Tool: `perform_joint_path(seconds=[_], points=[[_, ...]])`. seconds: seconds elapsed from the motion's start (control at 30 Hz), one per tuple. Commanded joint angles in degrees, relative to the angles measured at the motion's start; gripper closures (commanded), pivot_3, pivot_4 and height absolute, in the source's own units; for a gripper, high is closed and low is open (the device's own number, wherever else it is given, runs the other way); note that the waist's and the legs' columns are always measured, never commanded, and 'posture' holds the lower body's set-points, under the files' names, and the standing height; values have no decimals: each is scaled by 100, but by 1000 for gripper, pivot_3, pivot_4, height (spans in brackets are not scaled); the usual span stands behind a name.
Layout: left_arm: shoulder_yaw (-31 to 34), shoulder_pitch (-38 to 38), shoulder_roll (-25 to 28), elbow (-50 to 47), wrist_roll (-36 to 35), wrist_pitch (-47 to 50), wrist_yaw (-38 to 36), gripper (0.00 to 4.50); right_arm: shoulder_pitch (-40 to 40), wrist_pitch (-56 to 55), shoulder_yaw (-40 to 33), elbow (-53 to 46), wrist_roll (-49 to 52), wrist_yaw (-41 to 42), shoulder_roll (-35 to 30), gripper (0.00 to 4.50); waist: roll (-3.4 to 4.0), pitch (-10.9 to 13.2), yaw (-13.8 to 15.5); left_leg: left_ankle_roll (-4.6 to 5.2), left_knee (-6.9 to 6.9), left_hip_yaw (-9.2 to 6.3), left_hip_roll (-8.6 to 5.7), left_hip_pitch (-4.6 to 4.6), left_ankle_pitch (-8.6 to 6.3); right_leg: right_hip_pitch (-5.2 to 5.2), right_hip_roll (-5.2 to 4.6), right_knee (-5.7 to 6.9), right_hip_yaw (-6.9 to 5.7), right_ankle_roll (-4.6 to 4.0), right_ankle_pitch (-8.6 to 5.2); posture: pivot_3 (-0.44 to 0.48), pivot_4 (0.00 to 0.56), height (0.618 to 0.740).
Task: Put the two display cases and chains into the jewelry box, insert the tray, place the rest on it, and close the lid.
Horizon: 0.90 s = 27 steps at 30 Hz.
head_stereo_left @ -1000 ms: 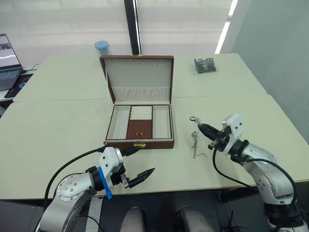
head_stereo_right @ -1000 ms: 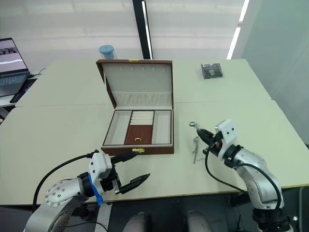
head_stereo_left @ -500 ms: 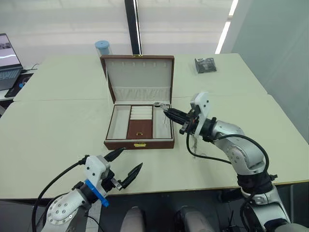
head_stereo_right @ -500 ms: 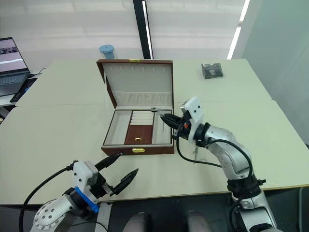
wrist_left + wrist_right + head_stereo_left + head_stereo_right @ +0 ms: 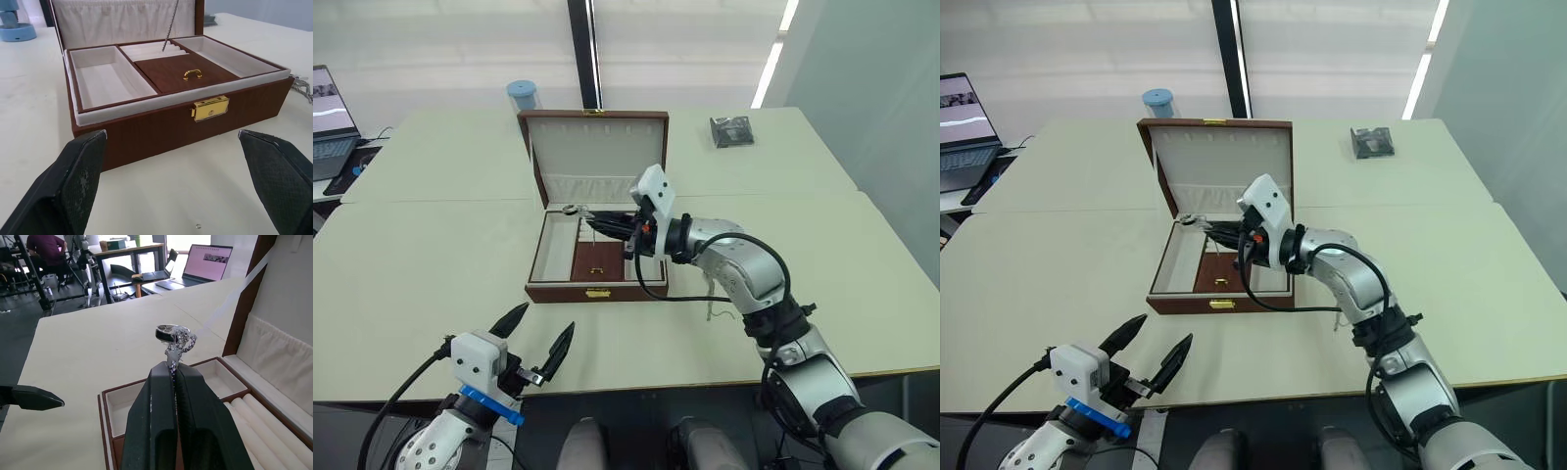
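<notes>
The two head views look forward and down from above the near table edge, taking in the open jewelry box at mid-distance; they share nearly the same scene (the right eye's is slightly offset). The left wrist camera sits low and close behind the left gripper, facing the box front between its spread fingers. The right wrist camera looks along the right gripper, pinched on a chain, close above the tray and outward beyond its tips. All four share the box.
</notes>
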Motion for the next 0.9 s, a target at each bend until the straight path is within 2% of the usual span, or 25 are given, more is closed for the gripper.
perform_joint_path(seconds=[0.03,0.2,0.53,0.9], points=[[95,15,-108,-196,-1,-200,146,0,-453,-476,-23,485,-230,-26,304,4475,0,0,0,0,0,-1,0,-1,0,0,1,0,-2,0,0,0,150,740],[156,30,-151,-225,-37,-196,239,0,-869,-867,-115,1302,-487,-94,696,4475,0,0,2,0,-2,0,3,-4,0,-6,2,1,-1,0,0,0,150,740],[235,130,-171,-375,-75,-166,358,0,-1202,-1434,-151,2310,-877,-172,1124,4475,1,1,1,0,-2,1,4,-6,0,-9,-1,2,0,-1,0,0,150,740],[158,194,-177,-524,-29,-74,422,0,-989,-1438,-11,2551,-1243,-216,1400,4475,1,1,2,0,-3,2,10,-10,0,-14,-2,3,2,-1,0,0,150,740]])
